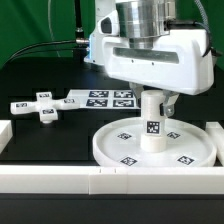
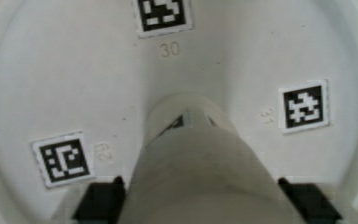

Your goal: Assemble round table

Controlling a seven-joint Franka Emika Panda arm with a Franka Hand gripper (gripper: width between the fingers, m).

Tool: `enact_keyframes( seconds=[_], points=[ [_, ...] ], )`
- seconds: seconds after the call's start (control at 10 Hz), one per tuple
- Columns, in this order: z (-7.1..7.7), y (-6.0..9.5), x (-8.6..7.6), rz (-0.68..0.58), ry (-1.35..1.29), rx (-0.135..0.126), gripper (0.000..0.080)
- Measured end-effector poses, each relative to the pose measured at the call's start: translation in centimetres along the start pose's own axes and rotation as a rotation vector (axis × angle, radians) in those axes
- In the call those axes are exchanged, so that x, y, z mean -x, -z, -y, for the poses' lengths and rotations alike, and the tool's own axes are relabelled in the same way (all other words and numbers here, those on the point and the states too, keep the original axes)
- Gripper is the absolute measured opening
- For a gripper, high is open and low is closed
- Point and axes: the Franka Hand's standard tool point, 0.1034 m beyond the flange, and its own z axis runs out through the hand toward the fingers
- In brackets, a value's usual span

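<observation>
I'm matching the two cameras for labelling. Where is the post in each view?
Exterior view: the post stands upright at the centre of the disc, under the gripper.
Wrist view: the post rises from the disc toward the camera, between the finger pads.
Shared landmark: the disc's tags.

1. In my wrist view, small raised numerals reading "30" stand on the white floor of the round disc, just beside a black-and-white square tag.
2. Two more such tags lie on that floor, one on either side of the post. They bear block patterns, not letters.
3. In the exterior view, the post carries one tag on its side.
4. The cross-shaped piece and the marker board also carry tags, too small for me to make out.
</observation>
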Motion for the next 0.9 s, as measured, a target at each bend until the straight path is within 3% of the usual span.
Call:
enact_keyframes(
  seconds=[0.5, 0.6, 0.9],
  points=[
    [0.07, -0.09, 0.09, 0.011, -0.094, -0.004, 0.0427],
    [0.08, -0.09, 0.11, 0.011, -0.051, -0.004, 0.0594],
    [0.22, -0.15, 0.48, 0.012, 0.169, -0.004, 0.0644]
  ],
)
